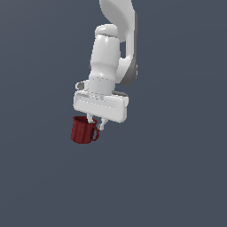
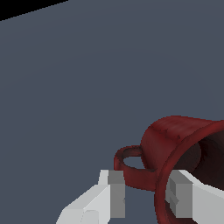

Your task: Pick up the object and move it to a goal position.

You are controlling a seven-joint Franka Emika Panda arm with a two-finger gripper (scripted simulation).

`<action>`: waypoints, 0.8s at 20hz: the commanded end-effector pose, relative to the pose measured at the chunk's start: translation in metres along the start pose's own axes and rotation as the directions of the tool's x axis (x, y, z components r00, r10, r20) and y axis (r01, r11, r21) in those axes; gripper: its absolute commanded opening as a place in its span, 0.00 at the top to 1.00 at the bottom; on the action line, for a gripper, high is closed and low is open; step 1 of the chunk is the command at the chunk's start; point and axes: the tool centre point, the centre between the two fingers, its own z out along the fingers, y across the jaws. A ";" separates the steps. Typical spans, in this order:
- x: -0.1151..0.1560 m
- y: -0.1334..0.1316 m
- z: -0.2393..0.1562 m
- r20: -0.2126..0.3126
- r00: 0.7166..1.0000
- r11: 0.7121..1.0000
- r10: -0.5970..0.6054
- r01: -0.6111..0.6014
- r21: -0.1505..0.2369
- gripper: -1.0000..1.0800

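The object, a small dark red mug (image 1: 82, 131) with a loop handle, hangs tilted just under my white gripper (image 1: 97, 123) in the exterior view. In the wrist view the mug (image 2: 175, 135) lies close to the camera with its opening towards it. My gripper (image 2: 146, 192) straddles the mug's wall by the handle: one finger (image 2: 183, 197) is inside the rim, the other is outside, beside the handle loop (image 2: 131, 168). The fingers stand well apart and are shut on the mug.
A plain dark blue-grey surface (image 1: 168, 177) fills both views. A black strip shows at one corner of the wrist view (image 2: 17, 6). No goal marker shows.
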 end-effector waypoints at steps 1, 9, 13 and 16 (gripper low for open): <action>0.015 -0.003 -0.010 -0.050 0.999 1.000 0.011 -0.010 0.008 1.00; 0.049 -0.008 -0.034 -0.170 0.985 0.999 0.038 -0.034 0.023 1.00; 0.064 -0.010 -0.048 -0.225 0.973 0.999 0.050 -0.044 0.031 1.00; 0.074 -0.011 -0.058 -0.267 0.962 0.998 0.060 -0.052 0.037 1.00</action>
